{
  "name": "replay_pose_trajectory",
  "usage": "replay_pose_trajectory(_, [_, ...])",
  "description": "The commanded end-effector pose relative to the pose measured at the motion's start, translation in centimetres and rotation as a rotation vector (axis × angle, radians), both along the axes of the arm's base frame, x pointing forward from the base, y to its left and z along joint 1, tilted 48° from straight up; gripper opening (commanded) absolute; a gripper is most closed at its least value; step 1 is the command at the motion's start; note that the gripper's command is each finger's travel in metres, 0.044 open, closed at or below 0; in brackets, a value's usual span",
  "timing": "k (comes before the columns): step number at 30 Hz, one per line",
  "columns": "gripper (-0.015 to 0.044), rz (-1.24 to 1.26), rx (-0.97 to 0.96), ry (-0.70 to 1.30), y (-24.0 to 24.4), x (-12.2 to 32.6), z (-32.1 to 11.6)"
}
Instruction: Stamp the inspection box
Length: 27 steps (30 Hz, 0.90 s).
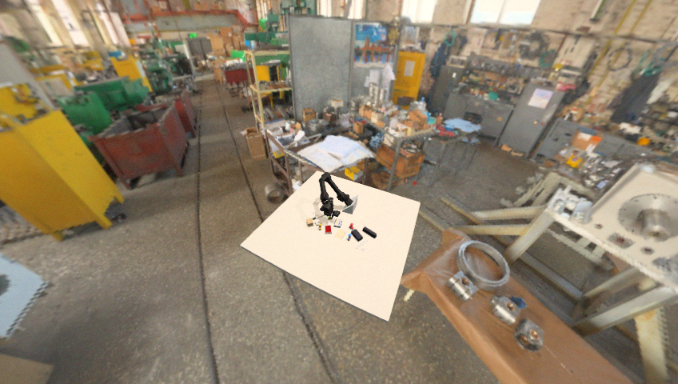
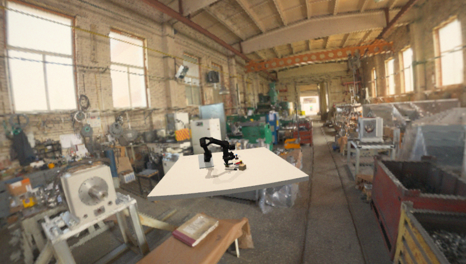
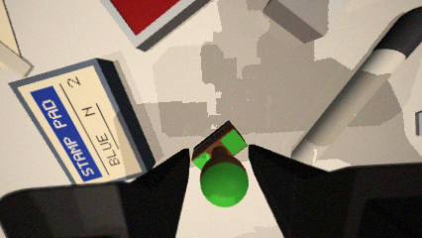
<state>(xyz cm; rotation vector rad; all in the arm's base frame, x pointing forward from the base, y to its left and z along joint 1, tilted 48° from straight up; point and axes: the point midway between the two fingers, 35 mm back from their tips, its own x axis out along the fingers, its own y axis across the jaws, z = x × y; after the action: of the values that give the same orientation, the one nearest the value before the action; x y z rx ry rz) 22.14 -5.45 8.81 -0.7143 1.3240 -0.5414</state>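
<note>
My gripper (image 1: 331, 217) (image 2: 227, 165) (image 3: 219, 152) is open and points down, low over the bench, its fingertips on either side of a green-knobbed stamp (image 3: 224, 183). The stamp stands upright with a brown neck and a green-marked base; no word on it is readable. No finger contact shows. A pad (image 1: 337, 222) (image 3: 94, 119) labelled "STAMP PAD BLUE N 2" lies left of it in the wrist view. A red pad (image 1: 328, 229) (image 3: 144, 12) with a grey rim is at the top. The cream card (image 1: 339, 234) (image 3: 7, 42) shows only a corner in the wrist view.
A grey-and-black marker (image 3: 347, 94) lies close to the right finger, and a grey block (image 3: 304, 17) is beyond. The top view shows a yellow-knobbed stamp (image 1: 319, 226), a red one (image 1: 351, 226), a blue one (image 1: 348, 237), a tan block (image 1: 309, 222) and a black box (image 1: 356, 234).
</note>
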Motion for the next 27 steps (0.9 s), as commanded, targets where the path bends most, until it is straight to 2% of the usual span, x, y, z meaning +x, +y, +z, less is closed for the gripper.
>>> replay_pose_trajectory(1, [0.0207, 0.000, 0.000, 0.000, 0.00, 0.00, 0.00])
replay_pose_trajectory(21, [0.0074, 0.000, 0.000, 0.000, 0.00, 0.00, 0.00])
replay_pose_trajectory(24, [0.0000, 0.000, 0.000, 0.000, 0.06, 0.00, 0.04])
replay_pose_trajectory(27, [0.0000, 0.000, 0.001, 0.000, 0.17, -0.01, 0.12])
